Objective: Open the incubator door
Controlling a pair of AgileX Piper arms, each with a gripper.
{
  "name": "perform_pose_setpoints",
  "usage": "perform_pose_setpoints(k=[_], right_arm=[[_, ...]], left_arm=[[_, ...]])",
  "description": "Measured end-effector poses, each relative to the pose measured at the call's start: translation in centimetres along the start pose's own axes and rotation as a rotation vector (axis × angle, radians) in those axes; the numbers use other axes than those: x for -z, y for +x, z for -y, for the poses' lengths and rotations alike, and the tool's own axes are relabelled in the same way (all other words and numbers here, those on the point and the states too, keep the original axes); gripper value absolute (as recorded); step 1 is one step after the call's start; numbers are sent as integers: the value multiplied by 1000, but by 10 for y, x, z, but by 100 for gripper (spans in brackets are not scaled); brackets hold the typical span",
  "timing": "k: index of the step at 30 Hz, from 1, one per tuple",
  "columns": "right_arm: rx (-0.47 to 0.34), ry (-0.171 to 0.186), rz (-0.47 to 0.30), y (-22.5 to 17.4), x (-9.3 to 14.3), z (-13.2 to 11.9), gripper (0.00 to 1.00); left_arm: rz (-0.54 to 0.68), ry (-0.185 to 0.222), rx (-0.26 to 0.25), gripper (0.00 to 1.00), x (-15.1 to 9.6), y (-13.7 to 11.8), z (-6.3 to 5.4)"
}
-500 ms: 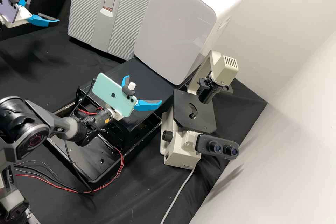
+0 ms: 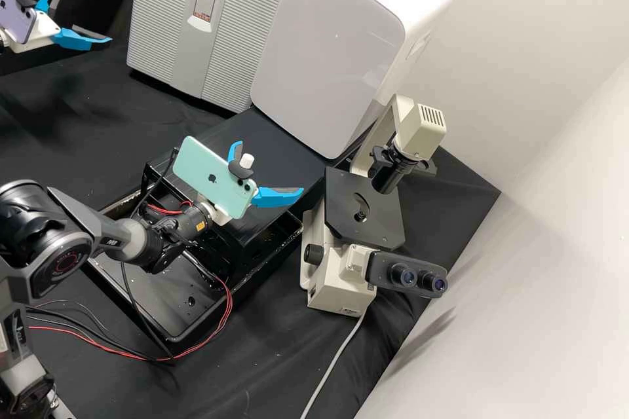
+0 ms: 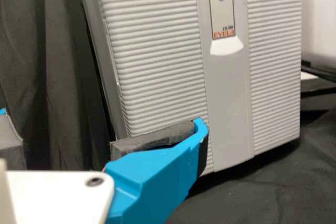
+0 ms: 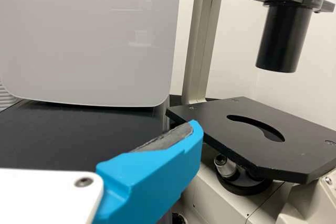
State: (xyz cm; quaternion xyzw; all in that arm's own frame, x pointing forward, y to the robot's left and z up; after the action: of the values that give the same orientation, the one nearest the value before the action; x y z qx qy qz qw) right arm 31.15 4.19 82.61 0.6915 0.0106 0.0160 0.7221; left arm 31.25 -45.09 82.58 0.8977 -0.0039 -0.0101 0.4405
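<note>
Incubator (image 2: pixel 202 29) shut, upper left; I hold left gripper (image 2: pixel 85 15) spread, likely for its door (image 3: pixel 226 87); right gripper (image 2: pixel 269 167) spread, empty, centre.

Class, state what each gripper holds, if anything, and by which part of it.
Nothing is held: the left gripper and the right gripper both stand open, with nothing between their fingers.

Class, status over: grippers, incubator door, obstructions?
Left gripper open, empty; right gripper open, empty. Ribbed incubator door shut. Nothing visible blocking it.
</note>
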Motion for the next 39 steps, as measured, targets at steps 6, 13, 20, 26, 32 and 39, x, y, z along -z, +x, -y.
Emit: perform_pose_setpoints(k=[6,13,20,26,32,39], right_arm=[[0,0,0,0,0,0,100],[0,0,0,0,0,0,100],[0,0,0,0,0,0,100],[0,0,0,0,0,0,100],[0,0,0,0,0,0,100],[0,0,0,0,0,0,100]], left_arm=[[35,-26,-6,100,16,27,0],[90,-32,-32,100,34,69,-3],[189,-29,-70,100,45,113,-11],[275,-7,-106,100,47,144,-20],[333,-4,-133,100,52,166,-28],[374,-18,-137,100,56,186,-25]])
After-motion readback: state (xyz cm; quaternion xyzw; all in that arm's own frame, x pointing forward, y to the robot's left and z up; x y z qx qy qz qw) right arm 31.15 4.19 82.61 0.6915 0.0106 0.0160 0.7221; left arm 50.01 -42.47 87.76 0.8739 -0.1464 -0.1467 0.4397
